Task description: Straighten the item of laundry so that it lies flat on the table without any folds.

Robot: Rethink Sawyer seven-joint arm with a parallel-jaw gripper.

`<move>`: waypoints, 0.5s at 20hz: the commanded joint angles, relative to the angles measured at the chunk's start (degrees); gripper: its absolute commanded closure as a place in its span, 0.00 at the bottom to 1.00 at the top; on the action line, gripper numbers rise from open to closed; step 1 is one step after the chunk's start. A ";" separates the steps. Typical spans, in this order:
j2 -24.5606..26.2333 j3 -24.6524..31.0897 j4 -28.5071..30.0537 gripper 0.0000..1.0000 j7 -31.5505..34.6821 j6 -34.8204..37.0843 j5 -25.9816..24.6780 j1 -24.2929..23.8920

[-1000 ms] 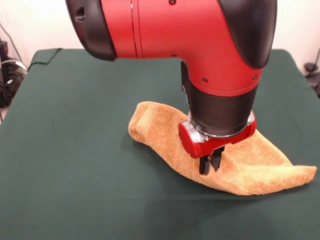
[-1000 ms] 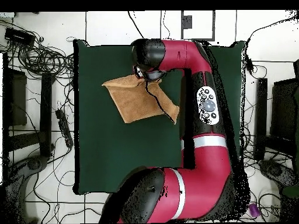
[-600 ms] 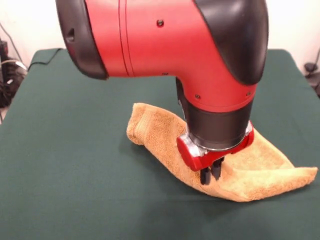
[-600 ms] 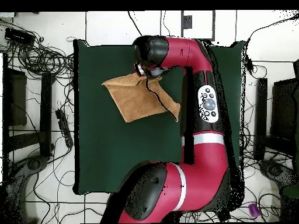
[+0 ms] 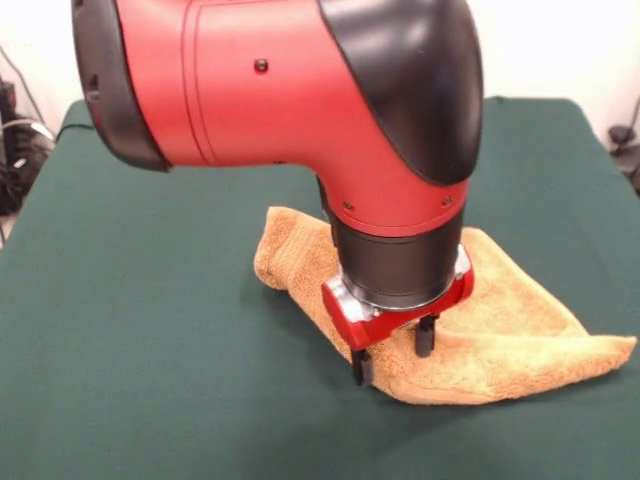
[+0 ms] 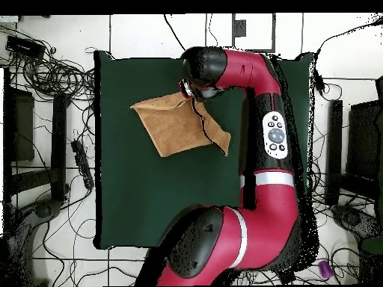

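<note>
This is a robotics lab. A red and black arm (image 6: 258,112) on a pedestal stands at a table (image 6: 149,202) draped in dark green cloth, set on a pale tiled floor (image 6: 52,261). Tangled black cables (image 6: 56,75) and dark equipment boxes (image 6: 19,125) crowd its left and right sides.

Red arm (image 5: 260,90), black caps, red wrist collar
</note>
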 commanded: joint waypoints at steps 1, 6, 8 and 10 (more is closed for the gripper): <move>-3.12 3.56 7.81 0.00 -9.37 -1.94 1.08 0.70; -2.96 3.92 7.76 0.00 -9.86 -0.66 1.28 0.77; -3.12 3.94 8.17 0.00 -9.81 -0.55 1.41 0.75; -3.54 3.86 8.75 0.00 -9.63 -0.37 1.53 0.72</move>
